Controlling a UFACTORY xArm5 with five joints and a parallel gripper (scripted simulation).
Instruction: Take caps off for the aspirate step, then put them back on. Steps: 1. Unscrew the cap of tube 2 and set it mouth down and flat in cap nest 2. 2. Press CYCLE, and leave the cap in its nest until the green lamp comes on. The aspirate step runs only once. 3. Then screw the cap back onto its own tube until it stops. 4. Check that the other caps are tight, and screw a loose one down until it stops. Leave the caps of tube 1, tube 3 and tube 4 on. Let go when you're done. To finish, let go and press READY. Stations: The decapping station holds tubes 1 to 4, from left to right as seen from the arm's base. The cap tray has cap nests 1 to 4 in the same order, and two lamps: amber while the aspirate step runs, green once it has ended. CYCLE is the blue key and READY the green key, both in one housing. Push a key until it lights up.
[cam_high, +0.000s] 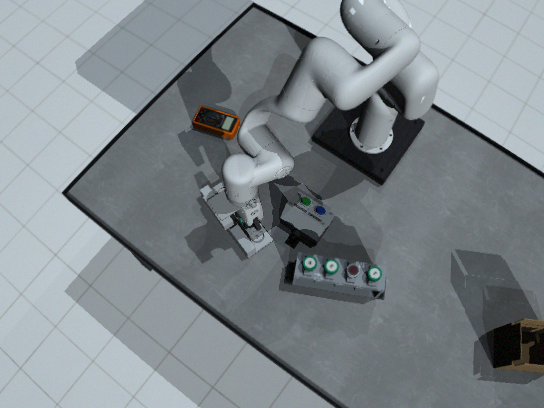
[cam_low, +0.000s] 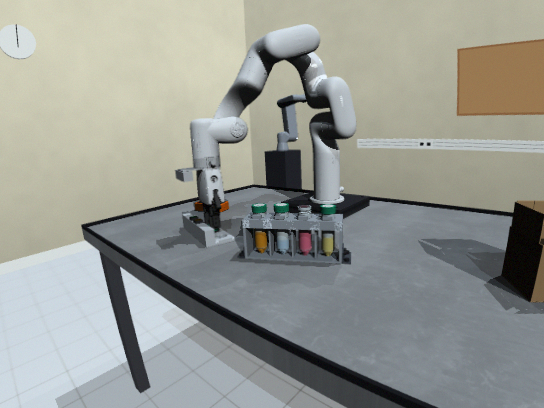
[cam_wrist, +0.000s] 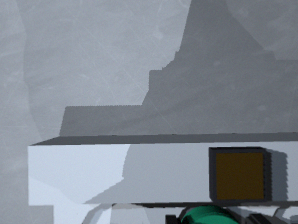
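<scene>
My gripper (cam_high: 248, 227) is shut on the green cap (cam_wrist: 207, 215) of tube 2. It holds the cap low over the white cap tray (cam_high: 235, 220), near the tray's end closest to the table's edge. I cannot tell whether the cap touches a nest. In the wrist view the tray's side (cam_wrist: 150, 175) fills the lower part, with a dark, unlit amber lamp (cam_wrist: 239, 175). The decapping station (cam_high: 335, 272) holds tube 2 (cam_high: 353, 270) open with a reddish mouth. The other three tubes (cam_high: 310, 262) (cam_high: 331, 266) (cam_high: 374, 273) carry green caps. In the exterior view the gripper (cam_low: 214, 220) stands upright on the tray (cam_low: 207, 231).
The key housing (cam_high: 307, 212), with the green key (cam_high: 305, 201) and the blue key (cam_high: 320, 210), both unlit, sits just beside the tray. An orange multimeter (cam_high: 216, 121) lies behind the tray. A cardboard box (cam_high: 520, 345) stands at the right of the table in the exterior view.
</scene>
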